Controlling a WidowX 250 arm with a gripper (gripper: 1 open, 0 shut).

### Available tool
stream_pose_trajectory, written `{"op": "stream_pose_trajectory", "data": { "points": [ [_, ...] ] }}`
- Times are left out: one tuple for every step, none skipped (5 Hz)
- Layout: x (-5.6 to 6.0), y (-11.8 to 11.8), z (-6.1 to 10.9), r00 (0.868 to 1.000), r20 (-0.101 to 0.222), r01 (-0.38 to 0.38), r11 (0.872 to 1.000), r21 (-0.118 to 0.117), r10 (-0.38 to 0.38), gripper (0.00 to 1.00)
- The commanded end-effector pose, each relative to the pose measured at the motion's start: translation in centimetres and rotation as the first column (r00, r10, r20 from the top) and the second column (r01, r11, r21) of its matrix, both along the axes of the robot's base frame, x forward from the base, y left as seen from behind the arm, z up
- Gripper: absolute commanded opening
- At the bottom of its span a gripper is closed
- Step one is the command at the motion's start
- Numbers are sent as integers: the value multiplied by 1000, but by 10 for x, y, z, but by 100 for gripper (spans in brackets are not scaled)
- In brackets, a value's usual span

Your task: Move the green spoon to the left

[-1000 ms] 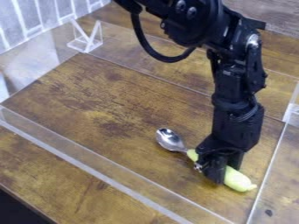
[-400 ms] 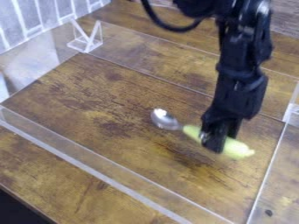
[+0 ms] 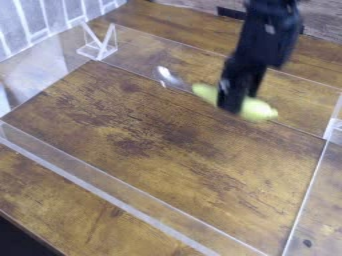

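The green spoon [image 3: 230, 99] is held clear of the wooden tabletop [image 3: 160, 140], suspended in the upper right part of the view. Its yellow-green handle projects from both sides of the gripper [image 3: 235, 100]: one short section to the left, and the thick rounded end to the lower right. The silver metal bowl [image 3: 167, 76] points toward the upper left and sits higher in the picture than the handle end, so the spoon is tilted rather than level. The bowl is blurred, and its outline cannot be read precisely.

The gripper points downward, with its fingers clamped on the middle of the spoon handle. The black robot arm [image 3: 267, 35] extends from the gripper up to the top edge of the frame. The arm and the gripper are motion-blurred, and the individual fingertips cannot be distinguished.

The tabletop is dark, grained wood. A low transparent wall [image 3: 120, 205] borders the work area, running along the left side, across the front and up the right side. A small clear stand [image 3: 95, 42] sits near the upper left corner, outside the wall and well apart from the spoon. A pale slatted panel [image 3: 40, 20] occupies the top left corner of the view.
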State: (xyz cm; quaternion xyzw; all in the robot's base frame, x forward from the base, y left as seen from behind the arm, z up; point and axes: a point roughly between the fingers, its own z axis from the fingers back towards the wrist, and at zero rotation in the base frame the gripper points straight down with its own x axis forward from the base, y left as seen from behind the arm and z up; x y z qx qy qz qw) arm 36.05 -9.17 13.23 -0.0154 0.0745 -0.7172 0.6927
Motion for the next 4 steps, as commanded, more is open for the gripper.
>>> {"op": "stream_pose_trajectory", "data": {
  "points": [
    [-2, 49, 45, 983, 132, -124, 992, -9, 124, 0],
    [-23, 91, 35, 977, 143, -154, 988, -18, 155, 0],
    [-42, 134, 28, 970, 158, -182, 983, -25, 184, 0],
    [-40, 173, 28, 966, 179, -182, 983, -39, 186, 0]
  ]
}}
